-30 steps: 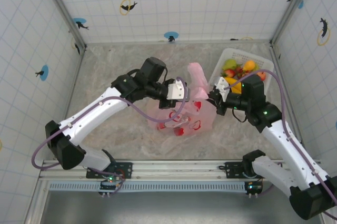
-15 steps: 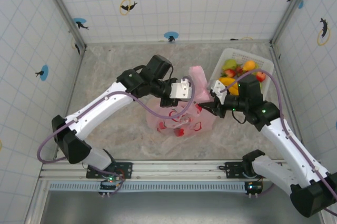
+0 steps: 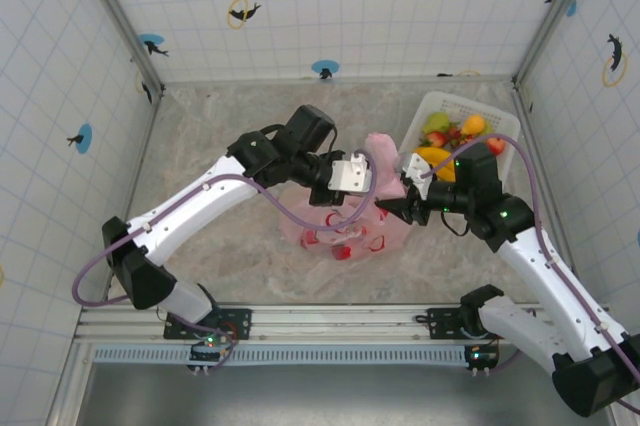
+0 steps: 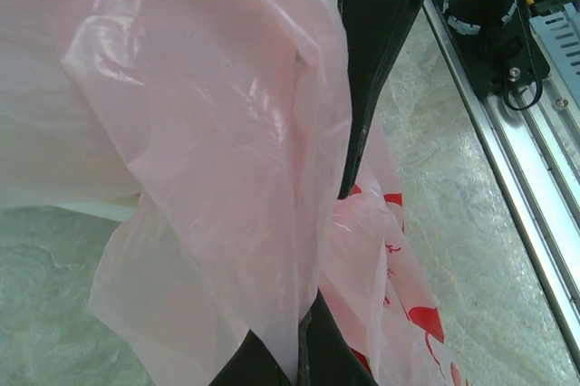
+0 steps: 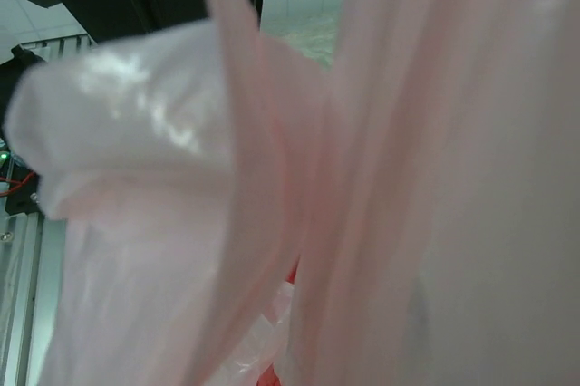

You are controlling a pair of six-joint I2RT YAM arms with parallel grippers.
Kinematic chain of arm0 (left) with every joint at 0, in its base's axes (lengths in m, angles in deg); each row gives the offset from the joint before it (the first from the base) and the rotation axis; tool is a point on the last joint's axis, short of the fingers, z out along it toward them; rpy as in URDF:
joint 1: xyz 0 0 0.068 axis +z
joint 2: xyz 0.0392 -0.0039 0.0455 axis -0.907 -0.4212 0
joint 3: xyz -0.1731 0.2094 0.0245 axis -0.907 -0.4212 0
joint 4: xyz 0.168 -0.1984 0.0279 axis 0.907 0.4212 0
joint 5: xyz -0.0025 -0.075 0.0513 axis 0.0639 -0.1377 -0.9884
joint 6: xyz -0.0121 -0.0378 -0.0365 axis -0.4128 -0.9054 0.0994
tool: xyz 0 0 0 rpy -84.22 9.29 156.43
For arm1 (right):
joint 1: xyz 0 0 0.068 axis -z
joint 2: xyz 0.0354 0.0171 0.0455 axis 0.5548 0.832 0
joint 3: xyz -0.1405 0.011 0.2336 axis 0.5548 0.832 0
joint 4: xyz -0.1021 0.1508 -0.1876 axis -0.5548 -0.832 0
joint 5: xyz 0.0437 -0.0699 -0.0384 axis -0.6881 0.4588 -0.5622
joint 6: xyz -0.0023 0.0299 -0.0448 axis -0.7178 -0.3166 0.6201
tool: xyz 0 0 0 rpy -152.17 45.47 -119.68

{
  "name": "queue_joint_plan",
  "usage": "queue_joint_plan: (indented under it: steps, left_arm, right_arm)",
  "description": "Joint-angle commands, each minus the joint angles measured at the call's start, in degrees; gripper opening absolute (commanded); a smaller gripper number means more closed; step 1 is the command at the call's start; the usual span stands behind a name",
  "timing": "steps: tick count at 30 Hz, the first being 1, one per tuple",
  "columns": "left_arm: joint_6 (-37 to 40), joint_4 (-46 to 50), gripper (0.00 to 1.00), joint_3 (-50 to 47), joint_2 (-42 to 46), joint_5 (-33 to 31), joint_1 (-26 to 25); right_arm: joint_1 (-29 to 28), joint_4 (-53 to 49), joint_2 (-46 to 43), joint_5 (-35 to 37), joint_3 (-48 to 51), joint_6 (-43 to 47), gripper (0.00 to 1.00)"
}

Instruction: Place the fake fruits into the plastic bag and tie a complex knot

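The left gripper (image 3: pixel 357 175) is shut tight on a bit of the plastic bag (image 3: pixel 345 229). In its wrist cam the thin pink plastic runs down btwn the two dark fingers (image 4: pixel 328 368) at the bottom & hangs in big soft folds above them. From the top cam this gripper is up over the middle of the table (image 3: pixel 220 126), pointing to the right, w/ a pink strip of the bag sticking up just beside it.

The right gripper (image 3: pixel 394 206) is at the bag's right side, facing the left one, v. near it. It is partly open, can't tell if it is moving; blurry pink plastic sits right up against its cam & hides the fingers.

The rest of the bag lies crumpled on the table under both grippers. It has red marks on its low part; can't tell if they are print or fruit inside.

The fake fruits (image 3: pixel 455 136) I can see are piled in a white basket (image 3: pixel 445 99) at the back right, just beside the bag & behind the right arm: a green one, an orange one, a red one & a yellow one.
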Motion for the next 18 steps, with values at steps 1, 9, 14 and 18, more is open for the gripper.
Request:
queue_joint_plan:
  steps: [1,9,14,18]
  left_arm:
    - [2.1,0.6,0.0,2.5,-1.7,0.2,-0.5]
    - [1.9,0.9,0.0,5.2,-4.2,0.0,-0.7]
    - [1.5,0.5,0.0,5.6,-4.8,0.5,-0.8]
    - [0.9,0.1,0.0,5.7,-5.0,0.3,-0.9]
  right_arm:
    - [0.5,3.0,-1.2,-2.7,-1.0,-0.6,0.66]
    - [2.4,3.7,-4.7,-4.7,0.9,-1.6,0.84]
    - [3.3,11.6,-6.5,-5.6,3.6,-7.2,0.83]
    - [3.3,12.6,-5.0,-5.9,3.7,-8.3,0.7]
